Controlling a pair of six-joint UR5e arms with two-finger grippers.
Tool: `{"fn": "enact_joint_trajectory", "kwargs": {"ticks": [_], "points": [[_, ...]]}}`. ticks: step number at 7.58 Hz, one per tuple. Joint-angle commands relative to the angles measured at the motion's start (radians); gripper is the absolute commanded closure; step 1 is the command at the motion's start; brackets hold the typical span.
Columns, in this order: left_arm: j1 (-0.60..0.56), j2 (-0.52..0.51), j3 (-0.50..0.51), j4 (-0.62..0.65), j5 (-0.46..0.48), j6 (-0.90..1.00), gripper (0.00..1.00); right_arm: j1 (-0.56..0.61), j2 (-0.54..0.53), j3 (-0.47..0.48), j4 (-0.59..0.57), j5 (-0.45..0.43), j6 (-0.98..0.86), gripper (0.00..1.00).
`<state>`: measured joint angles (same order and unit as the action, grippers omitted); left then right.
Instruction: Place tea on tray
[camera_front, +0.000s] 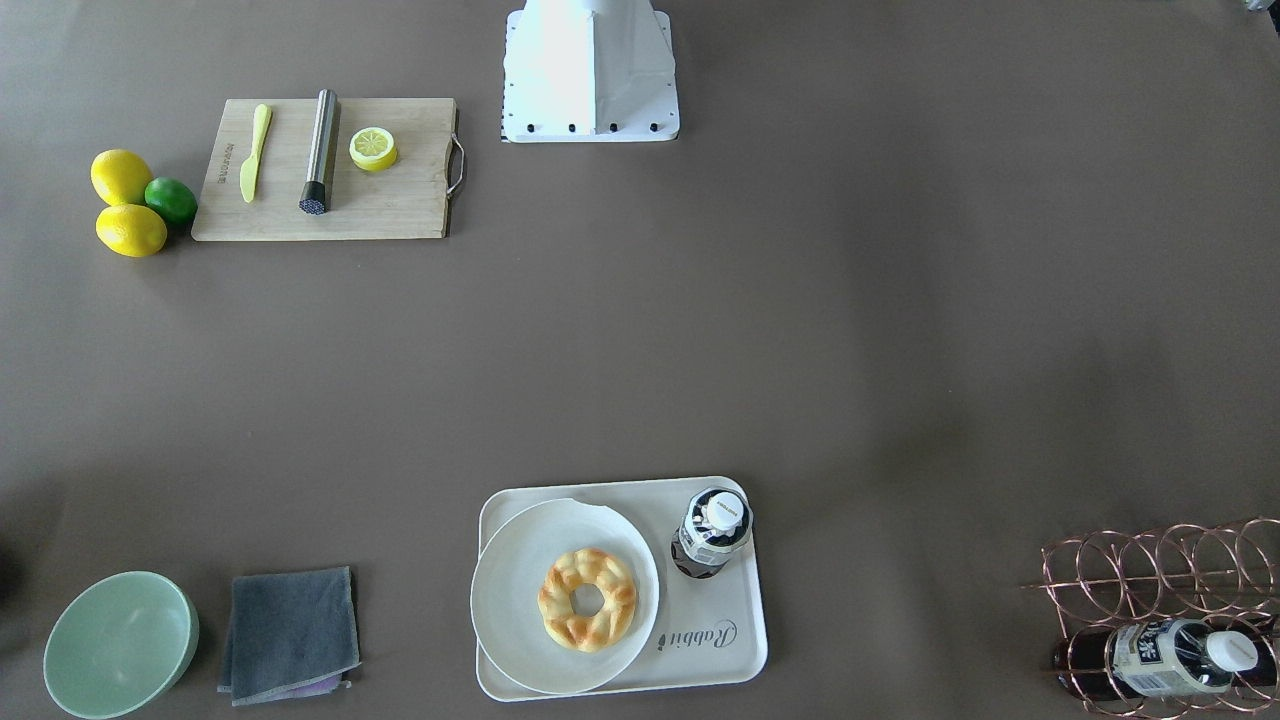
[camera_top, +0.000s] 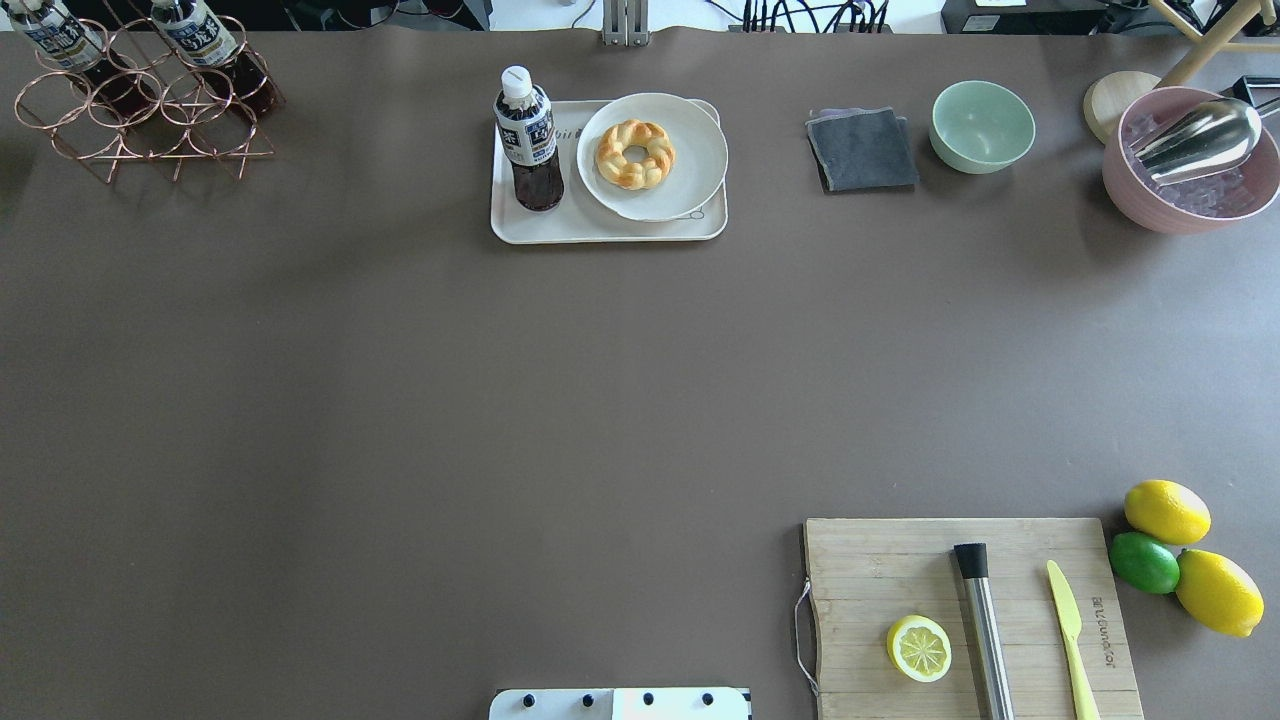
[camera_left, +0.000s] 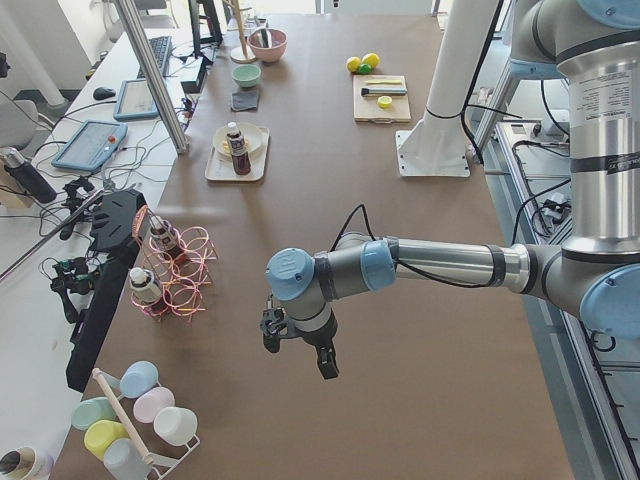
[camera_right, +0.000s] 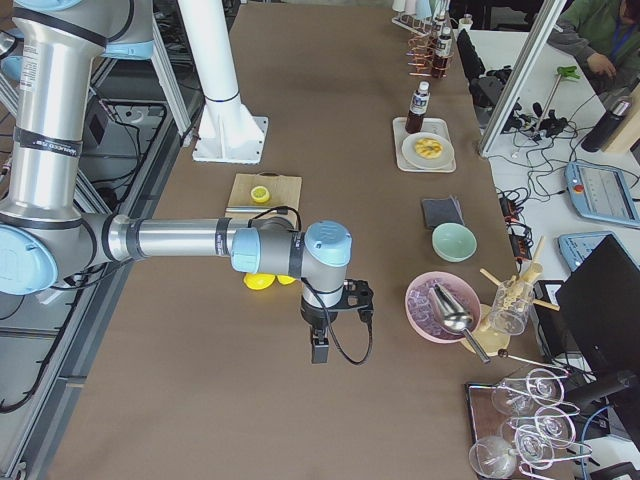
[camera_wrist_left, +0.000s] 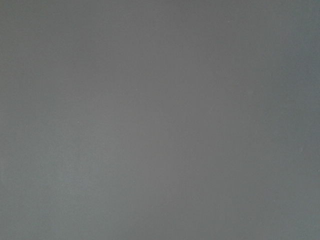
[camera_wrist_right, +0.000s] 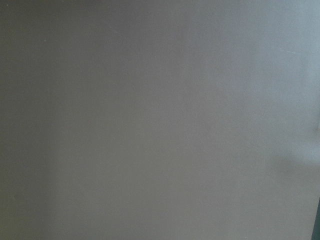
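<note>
A tea bottle (camera_top: 528, 140) with a white cap stands upright on the left part of the off-white tray (camera_top: 600, 228), beside a round plate; it also shows in the front view (camera_front: 712, 532) on the tray (camera_front: 720, 640). Two more bottles (camera_top: 195, 35) lie in a copper wire rack (camera_top: 140, 110) at the far left. My left gripper (camera_left: 300, 350) hangs over bare table, far from the tray, and shows only in the left side view. My right gripper (camera_right: 320, 345) shows only in the right side view. I cannot tell whether either is open or shut. Both wrist views show only brown table.
A white plate (camera_top: 690, 170) with a ring pastry (camera_top: 634, 153) sits on the tray. A grey cloth (camera_top: 862, 150), green bowl (camera_top: 982, 125) and pink ice bowl (camera_top: 1190, 165) stand far right. A cutting board (camera_top: 880, 570) with lemon half, metal tool and knife lies near right, beside lemons (camera_top: 1166, 510).
</note>
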<state>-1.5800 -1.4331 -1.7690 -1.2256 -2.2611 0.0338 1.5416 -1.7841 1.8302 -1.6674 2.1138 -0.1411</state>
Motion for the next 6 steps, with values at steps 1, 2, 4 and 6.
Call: {"fn": "enact_joint_trajectory", "kwargs": {"ticks": [1, 2, 4, 6], "points": [[0.0, 0.0, 0.0, 0.0, 0.0, 0.0, 0.02, 0.0, 0.0, 0.003, 0.0, 0.0, 0.0, 0.0], [0.0, 0.0, -0.001, 0.0, 0.0, 0.0, 0.02, 0.0, 0.0, 0.003, 0.0, 0.002, 0.0, 0.0], [0.0, 0.002, -0.001, 0.0, 0.0, 0.0, 0.02, 0.0, -0.001, 0.009, 0.0, 0.002, 0.0, 0.0], [0.0, 0.002, -0.001, 0.0, 0.0, 0.0, 0.02, 0.0, -0.001, 0.012, 0.0, 0.002, 0.0, 0.0]]}}
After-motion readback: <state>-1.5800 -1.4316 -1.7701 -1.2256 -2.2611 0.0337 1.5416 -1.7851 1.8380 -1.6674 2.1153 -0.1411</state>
